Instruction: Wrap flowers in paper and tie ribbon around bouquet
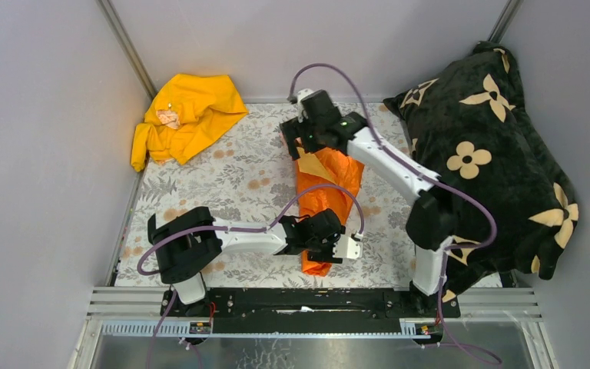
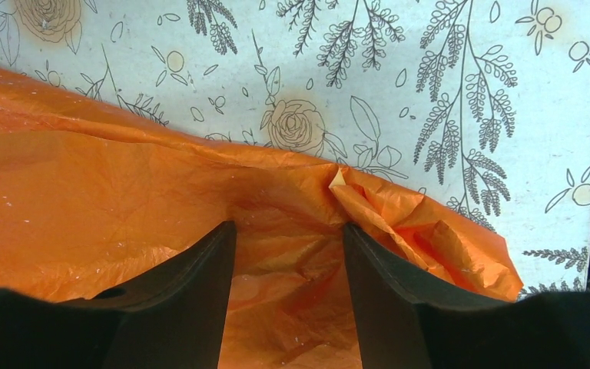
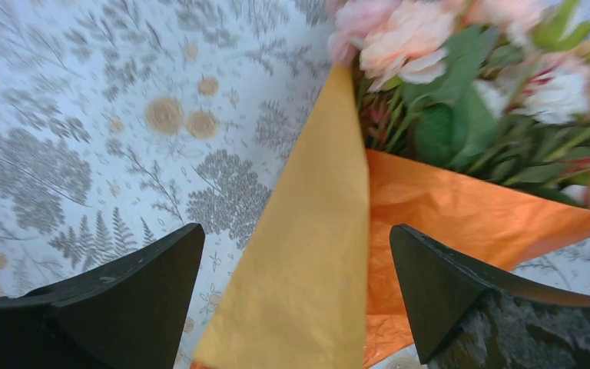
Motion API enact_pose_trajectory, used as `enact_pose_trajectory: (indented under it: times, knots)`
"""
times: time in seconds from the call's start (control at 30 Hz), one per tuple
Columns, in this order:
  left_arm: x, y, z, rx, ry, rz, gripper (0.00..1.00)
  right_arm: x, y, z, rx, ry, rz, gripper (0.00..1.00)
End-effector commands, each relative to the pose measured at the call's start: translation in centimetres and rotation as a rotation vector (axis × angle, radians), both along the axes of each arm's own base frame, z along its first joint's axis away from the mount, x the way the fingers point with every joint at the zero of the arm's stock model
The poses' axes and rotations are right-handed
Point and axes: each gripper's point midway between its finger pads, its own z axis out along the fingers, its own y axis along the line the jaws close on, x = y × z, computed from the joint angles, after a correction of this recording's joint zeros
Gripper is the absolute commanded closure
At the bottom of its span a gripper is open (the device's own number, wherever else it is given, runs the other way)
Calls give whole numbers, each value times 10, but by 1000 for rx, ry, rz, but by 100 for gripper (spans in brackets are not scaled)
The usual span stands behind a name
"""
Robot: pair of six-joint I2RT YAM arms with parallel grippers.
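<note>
Reading the top view left to right: yellow garment (image 1: 188,115) lies crumpled at the far-left corner of the floral tablecloth (image 1: 230,173), well apart from everything else. Next, the left arm (image 1: 238,237) reaches across toward the middle, and the left gripper (image 1: 329,237) sits over the narrow near end of the bouquet (image 1: 326,188). The bouquet lies mid-table, tip toward the near edge and wide end toward the far edge. Left wrist view: fingers (image 2: 200,292) are part-spread, tips down at the creased orange paper (image 2: 84,192), with paper showing in the gap. Cannot tell whether they nip a fold or only rest on it. The right gripper (image 3: 296,231) is at the bouquet's wide far end, jaws spread wide and gripping nothing. A paler yellow-orange flap of the paper runs up through the gap. The flowers (image 3: 411,38), pink roses with green leaves, poke out of the cone's mouth just past that flap, blurred. A black pillow (image 1: 492,154) with cream flower shapes fills the right side, beside the right arm (image 1: 399,165).
</note>
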Motion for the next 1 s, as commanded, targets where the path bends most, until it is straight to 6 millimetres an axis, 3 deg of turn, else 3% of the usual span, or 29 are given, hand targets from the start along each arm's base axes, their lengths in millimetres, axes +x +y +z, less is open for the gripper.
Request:
enact_pose_trajectory:
  times: [0.0,0.17,0.3,0.43,0.67,0.77,0.97]
  knots:
    - [-22,44,-55,211,76,-14,39,-10,6,-44,-210,97,-2,0]
    - [-21,44,-55,218,66,-12,38,8,-8,-80,-422,103,-64,1]
    - [-23,44,-54,216,65,-15,38,18,-17,-86,-492,76,-111,18]
    - [-25,45,-55,218,65,-20,38,26,-23,-80,-509,32,-156,45]
    - [-29,46,-57,220,58,-35,38,39,-28,-57,-524,-43,-178,71]
    - [-31,49,-59,236,42,-44,38,46,-32,-53,-537,-62,-183,99]
    - [-42,55,-66,273,18,-93,38,62,-39,-48,-520,-76,-184,100]
